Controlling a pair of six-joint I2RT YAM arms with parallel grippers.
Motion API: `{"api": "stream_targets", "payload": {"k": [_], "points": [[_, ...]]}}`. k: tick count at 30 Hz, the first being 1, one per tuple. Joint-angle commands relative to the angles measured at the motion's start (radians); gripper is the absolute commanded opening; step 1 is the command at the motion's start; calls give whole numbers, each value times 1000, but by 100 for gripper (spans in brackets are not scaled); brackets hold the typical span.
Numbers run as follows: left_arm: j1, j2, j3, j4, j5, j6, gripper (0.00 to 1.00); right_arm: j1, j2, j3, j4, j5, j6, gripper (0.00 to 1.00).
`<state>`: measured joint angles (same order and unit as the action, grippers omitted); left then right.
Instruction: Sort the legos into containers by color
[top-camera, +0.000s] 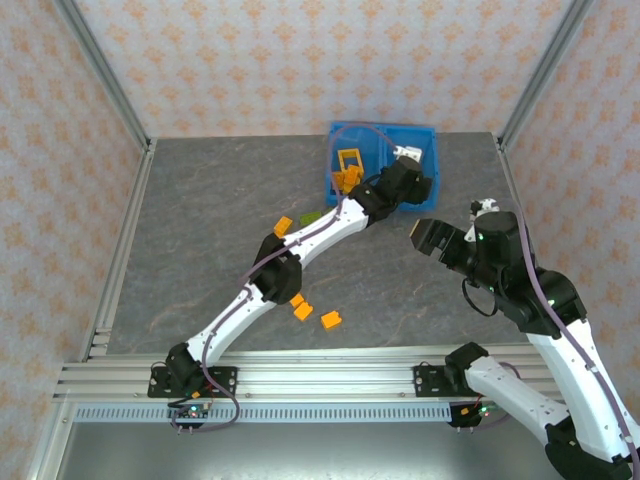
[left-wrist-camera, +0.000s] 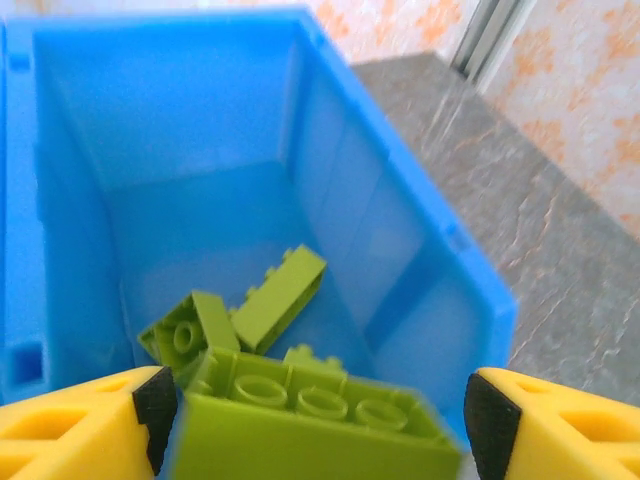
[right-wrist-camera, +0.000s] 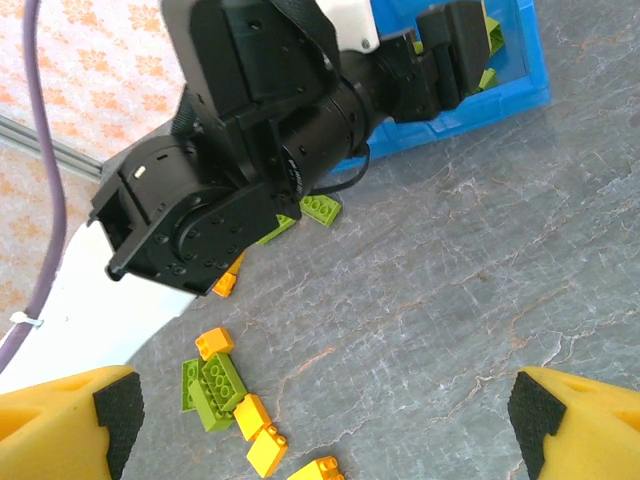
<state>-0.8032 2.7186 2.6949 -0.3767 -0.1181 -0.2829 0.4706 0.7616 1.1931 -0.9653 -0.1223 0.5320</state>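
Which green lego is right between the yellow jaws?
The big green brick at the bottom edge, between the left gripper's jaws; the two smaller green bricks lie deeper in the blue bin.

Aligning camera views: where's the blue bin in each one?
Top external: blue bin at top centre-right.
Left wrist: its inside, upper and centre, green legos in it.
Right wrist: top right corner.
Shared landmark: left arm reaching into it.

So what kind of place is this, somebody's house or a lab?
Most likely a lab robot test cell, not a home: a left arm and right arm bolted to an aluminium rail, and a grey tabletop boxed in by patterned backdrop panels on metal posts.
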Motion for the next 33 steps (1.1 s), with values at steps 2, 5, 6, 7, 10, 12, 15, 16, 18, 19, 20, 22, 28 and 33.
{"api": "stream_targets", "payload": {"k": [2,5,6,7,10,12,15,16,18,19,20,22,28,33], "points": [[2,-143,40,-11,-43,-6,83,-1,-2,-21,-3,19,6,95],[11,-220,39,-88,-26,-29,84,-1,-1,-27,2,20,12,95],[15,-251,40,-121,-17,-38,84,0,-1,-31,8,19,13,95],[22,-282,39,-158,-8,-45,84,0,2,-32,14,14,11,95],[47,-412,-19,-259,8,-50,85,-1,14,-45,23,9,-1,95],[70,-546,-144,-280,15,-32,86,-1,30,-58,31,-13,-20,95],[99,-795,-475,-213,30,16,88,0,76,-74,32,-95,-56,94],[107,-888,-572,-193,32,36,89,2,95,-73,27,-134,-68,94],[121,-1055,-763,-173,36,104,90,23,147,-77,21,-220,-89,94],[124,-1121,-834,-173,38,145,92,43,174,-82,20,-243,-95,94],[124,-1191,-906,-189,38,191,93,71,205,-89,25,-258,-96,94],[124,-1304,-1018,-236,48,281,95,145,262,-107,50,-273,-90,94],[124,-1656,-1337,-418,231,527,100,394,466,-151,170,-256,-54,94],[124,-1951,-1571,-513,444,738,100,523,660,-160,242,-236,-46,94]]}}
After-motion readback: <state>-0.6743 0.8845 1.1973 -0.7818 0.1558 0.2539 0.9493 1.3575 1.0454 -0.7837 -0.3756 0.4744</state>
